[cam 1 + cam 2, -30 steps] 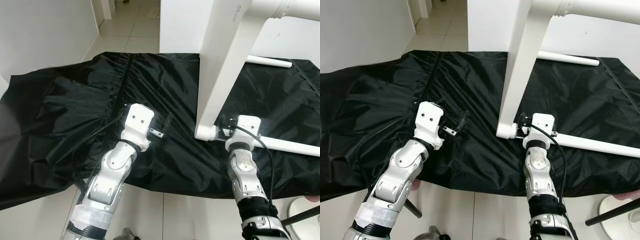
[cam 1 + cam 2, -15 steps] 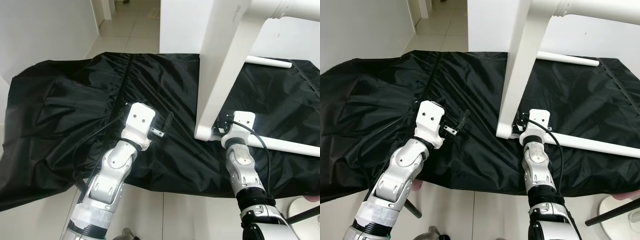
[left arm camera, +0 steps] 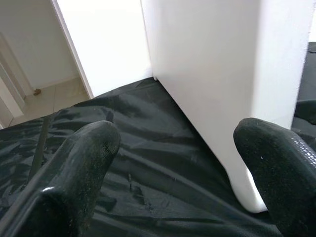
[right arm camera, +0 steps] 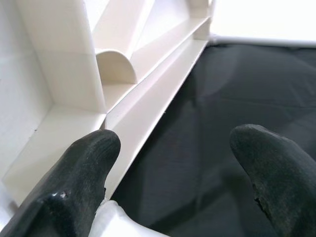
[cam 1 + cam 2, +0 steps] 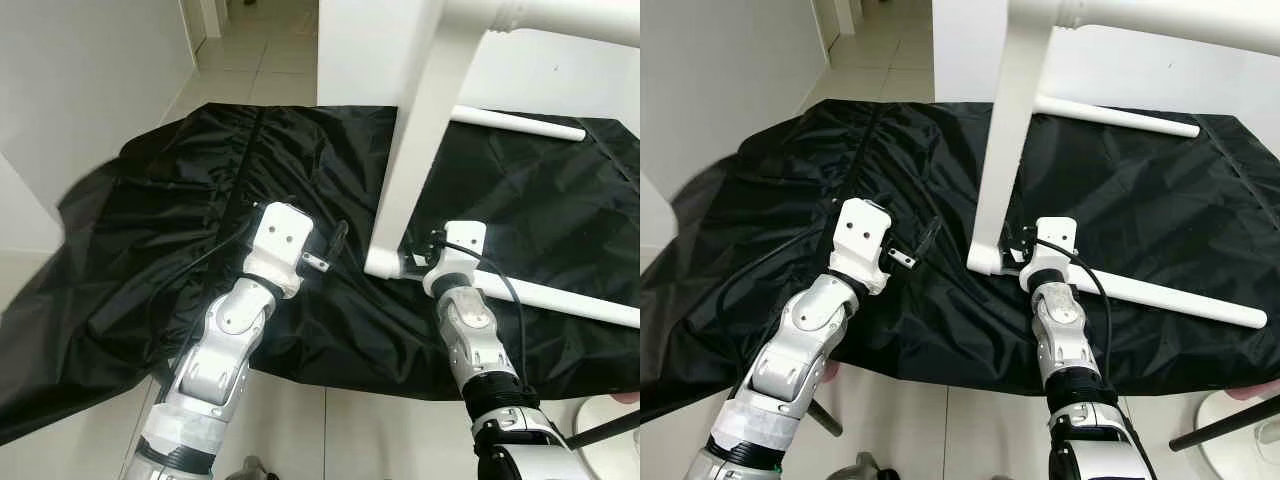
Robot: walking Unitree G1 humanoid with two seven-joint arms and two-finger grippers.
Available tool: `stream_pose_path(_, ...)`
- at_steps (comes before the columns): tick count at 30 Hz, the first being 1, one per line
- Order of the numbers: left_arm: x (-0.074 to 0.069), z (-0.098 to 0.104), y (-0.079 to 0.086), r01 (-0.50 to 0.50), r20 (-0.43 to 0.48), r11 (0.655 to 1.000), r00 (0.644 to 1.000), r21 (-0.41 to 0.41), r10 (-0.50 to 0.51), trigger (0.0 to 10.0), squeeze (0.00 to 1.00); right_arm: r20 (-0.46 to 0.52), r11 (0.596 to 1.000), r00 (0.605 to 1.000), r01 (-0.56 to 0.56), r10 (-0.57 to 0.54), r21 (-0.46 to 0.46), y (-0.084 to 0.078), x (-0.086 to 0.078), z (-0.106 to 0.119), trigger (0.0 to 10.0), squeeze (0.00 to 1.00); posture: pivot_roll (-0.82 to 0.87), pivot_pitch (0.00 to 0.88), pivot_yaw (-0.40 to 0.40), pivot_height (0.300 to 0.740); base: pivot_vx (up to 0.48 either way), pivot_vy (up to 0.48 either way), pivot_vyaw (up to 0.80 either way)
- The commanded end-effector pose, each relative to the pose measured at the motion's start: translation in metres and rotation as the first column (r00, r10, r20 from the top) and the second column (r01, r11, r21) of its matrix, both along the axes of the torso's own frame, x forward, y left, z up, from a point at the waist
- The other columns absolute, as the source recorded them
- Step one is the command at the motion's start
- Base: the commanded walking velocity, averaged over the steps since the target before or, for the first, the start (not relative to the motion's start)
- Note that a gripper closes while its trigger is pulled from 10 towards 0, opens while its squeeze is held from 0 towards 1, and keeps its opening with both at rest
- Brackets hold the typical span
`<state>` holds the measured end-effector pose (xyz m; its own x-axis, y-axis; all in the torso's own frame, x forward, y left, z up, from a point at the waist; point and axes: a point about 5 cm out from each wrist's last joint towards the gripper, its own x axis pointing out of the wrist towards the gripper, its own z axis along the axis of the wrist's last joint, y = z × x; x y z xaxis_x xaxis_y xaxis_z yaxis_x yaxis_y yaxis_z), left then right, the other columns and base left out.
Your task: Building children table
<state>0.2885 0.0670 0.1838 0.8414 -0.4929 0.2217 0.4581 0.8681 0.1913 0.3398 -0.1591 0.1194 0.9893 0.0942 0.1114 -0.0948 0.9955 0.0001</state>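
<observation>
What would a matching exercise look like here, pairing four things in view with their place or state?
Things:
1. left gripper
2. right gripper
3. white plastic table frame
4. crumpled black cloth sheet

Places or states:
A. spread flat beneath everything, one edge hanging over the tiled floor
B. open, at the frame's lower corner
C. standing on edge, tilted
D. open, over bare cloth, apart from the frame

Pairs: 1-D, 2-B, 3-C, 4-A
</observation>
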Motion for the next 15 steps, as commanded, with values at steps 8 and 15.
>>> stream_pose_path(8, 0.001, 0.003, 0.001, -0.022, 0.016, 1.000, 1.000, 0.001, 0.022, 10.0, 0.00, -0.013, 0.982, 0.982, -0.187, 0.187, 0.011, 0.040, -0.005, -0.005, 10.0, 0.00, 0.04, 0.000, 0.021, 0.740, 0.000, 0.000, 0.00)
stream_pose_path(15, -0.001, 0.004, 0.001, -0.014, 0.018, 1.000, 1.000, -0.007, 0.014, 10.0, 0.00, -0.011, 0.972, 0.972, -0.235, 0.235, 0.013, 0.053, -0.007, -0.006, 10.0, 0.00, 0.04, 0.000, 0.018, 0.740, 0.000, 0.000, 0.00)
